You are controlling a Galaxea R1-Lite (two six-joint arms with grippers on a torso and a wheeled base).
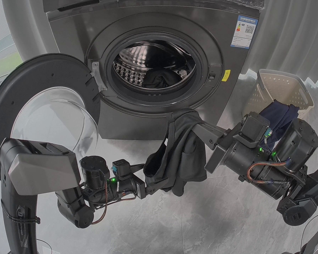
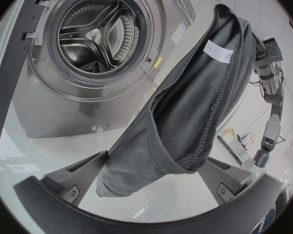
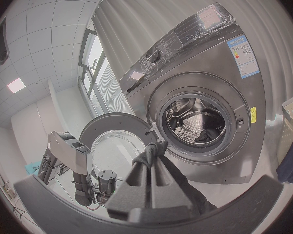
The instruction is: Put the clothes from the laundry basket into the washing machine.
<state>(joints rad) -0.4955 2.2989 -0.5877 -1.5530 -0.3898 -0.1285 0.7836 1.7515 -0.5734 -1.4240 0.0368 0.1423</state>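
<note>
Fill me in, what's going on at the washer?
The right hand pinches the top of a dark grey garment in front of the washing machine, whose door stands open. The garment's lower end hangs between the left hand and its spread fingers. A black garment lies in the drum, and a navy garment hangs over the laundry basket rim.

Your left arm [image 1: 39, 166]: grey angular shell, black cylindrical joints, green indicator lights, thin brown cable [image 1: 104, 209]. Your right arm [image 1: 236, 152]: black drum-shaped housings, green lights, orange cable loop [image 1: 272, 163]. Left pincer [image 2: 158, 156] and right pincer [image 3: 152, 161]: dark grey wedge fingers.
</note>
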